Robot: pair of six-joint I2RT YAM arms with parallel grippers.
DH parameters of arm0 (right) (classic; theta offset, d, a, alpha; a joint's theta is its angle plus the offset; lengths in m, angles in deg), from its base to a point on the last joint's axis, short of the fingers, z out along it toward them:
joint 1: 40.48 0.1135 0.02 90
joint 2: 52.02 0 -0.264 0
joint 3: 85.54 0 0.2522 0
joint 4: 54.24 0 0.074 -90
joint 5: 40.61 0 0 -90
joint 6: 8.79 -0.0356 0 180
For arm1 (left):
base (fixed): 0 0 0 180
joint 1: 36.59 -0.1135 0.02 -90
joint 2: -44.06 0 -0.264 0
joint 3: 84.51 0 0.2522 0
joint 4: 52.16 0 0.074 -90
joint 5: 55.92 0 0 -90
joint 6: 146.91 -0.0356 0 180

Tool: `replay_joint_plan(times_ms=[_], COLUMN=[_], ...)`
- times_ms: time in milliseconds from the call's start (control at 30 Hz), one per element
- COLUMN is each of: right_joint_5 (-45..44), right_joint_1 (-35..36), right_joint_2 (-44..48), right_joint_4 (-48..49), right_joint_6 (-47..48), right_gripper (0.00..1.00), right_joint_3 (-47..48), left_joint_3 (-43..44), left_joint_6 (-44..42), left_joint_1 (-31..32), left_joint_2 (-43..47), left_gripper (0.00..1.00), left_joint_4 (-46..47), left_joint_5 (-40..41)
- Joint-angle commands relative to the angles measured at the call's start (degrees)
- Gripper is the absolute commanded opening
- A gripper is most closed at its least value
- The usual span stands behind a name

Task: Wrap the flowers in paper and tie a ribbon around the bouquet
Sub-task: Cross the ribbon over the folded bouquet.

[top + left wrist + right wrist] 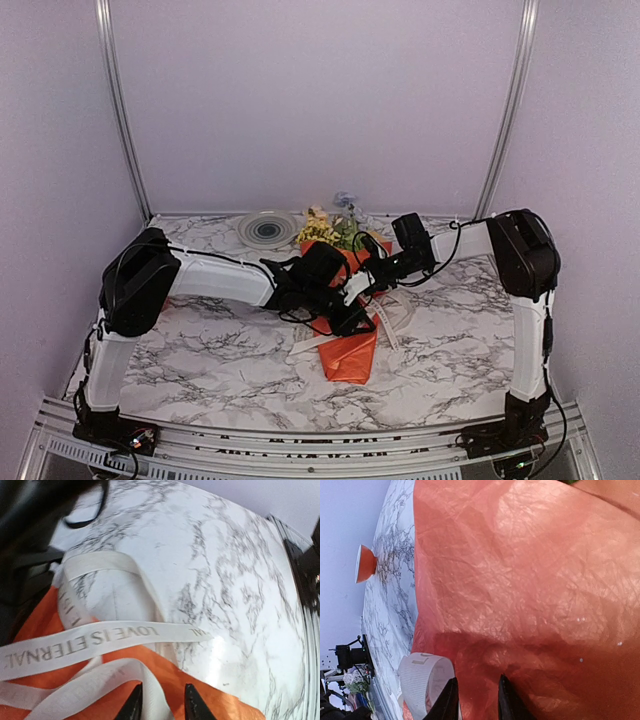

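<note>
On the grey-veined marble table, your two arms meet over the bouquet. It lies near the middle of the tabletop, its pointed end toward the arm bases and its wide end toward the back wall. Your left arm reaches in from the bouquet's left and your right arm from its right, both wrists crowded above the middle of the cone. Crinkled orange paper forms that cone and fills nearly the whole right wrist view. From the bouquet's wide end the flowers stick out, yellow and pale blossoms on green. Cream ribbon lies in loose loops across the bouquet's narrow half and out onto the marble beside it. In the left wrist view one strand reads "LOVE IS ETERNAL", upside down, crossing the orange paper. A round white disc sits left of the bouquet's blossoms, apart from them. Your left gripper hangs just over the bouquet, fingers parted by a narrow gap, with a ribbon strand running under the tips and not pinched. Your right gripper stands close against the bouquet's paper, fingers likewise slightly parted with nothing seen caught between them, and a curl of ribbon lies just beside one fingertip
</note>
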Motion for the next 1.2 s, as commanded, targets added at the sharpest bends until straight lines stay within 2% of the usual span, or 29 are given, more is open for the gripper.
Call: replay_joint_plan(times_ms=[0,133,267,367,467,533,633,667,733,833,967,1033,1133,1167], right_joint_5=[-0.64,-0.46,-0.29,-0.31,-0.08,-0.28,-0.2,-0.2,-0.22,-0.29,-0.29,-0.25,-0.2,-0.2], right_joint_1=[-0.34,-0.39,-0.36,-0.4,-0.35,-0.34,-0.29,-0.31,-0.3,-0.09,0.0,0.12,0.14,0.21], right_joint_2=[1.84,1.73,1.53,1.15,1.26,1.38,1.29,1.37,1.46,1.38,1.25,1.12,0.96,0.94], right_joint_4=[0.75,0.32,0.42,0.5,0.32,0.15,0.26,0.3,0.45,0.46,0.73,0.78,0.71,0.67], right_joint_6=[0.01,0.23,0.21,-0.03,0.21,0.29,0.08,0.03,-0.18,-0.23,-0.41,-0.42,-0.39,-0.38], right_gripper=[0.27,0.27,0.27,0.27,0.27,0.27,0.27,0.27,0.27,0.27,0.26,0.26,0.27,0.27], right_joint_3=[0.1,0.07,0.16,0.34,0.36,0.45,0.37,0.32,0.2,0.16,0.12,0.22,0.36,0.4], left_joint_3=[2.1,1.09,1.31,2.33,4.23,6.71,10.76,11.54,11.33,9.36,9.29,10.16,11.64,11.63], left_joint_6=[-9.79,-17.01,-20.26,-21.75,-20.83,-21.05,-23.49,-24.23,-25.26,-26.83,-27.92,-27.18,-25.78,-25.69], left_joint_1=[0.16,-0.49,-3.3,-5.88,-8.15,-8.6,-8.69,-8.77,-8.88,-8.88,-8.88,-8.88,-8.8,-8.8], left_joint_2=[3.53,7.97,11.01,11.54,9.93,7.08,1.53,-0.21,-1.41,-1.84,-3.47,-4.88,-6.07,-6.1], left_gripper=[0.41,0.59,0.77,0.81,0.78,0.69,0.49,0.47,0.46,0.55,0.58,0.55,0.42,0.41], left_joint_4=[-7.77,-10.92,-13.68,-15.52,-15.32,-15.19,-14.97,-14.3,-11.09,-5.26,-3.68,-3.62,-4.06,-4.13], left_joint_5=[-1.03,-2.49,-6.62,-6.33,-3.83,0.49,6.93,7.51,8.14,8.1,9.24,10.85,13.3,13.35])
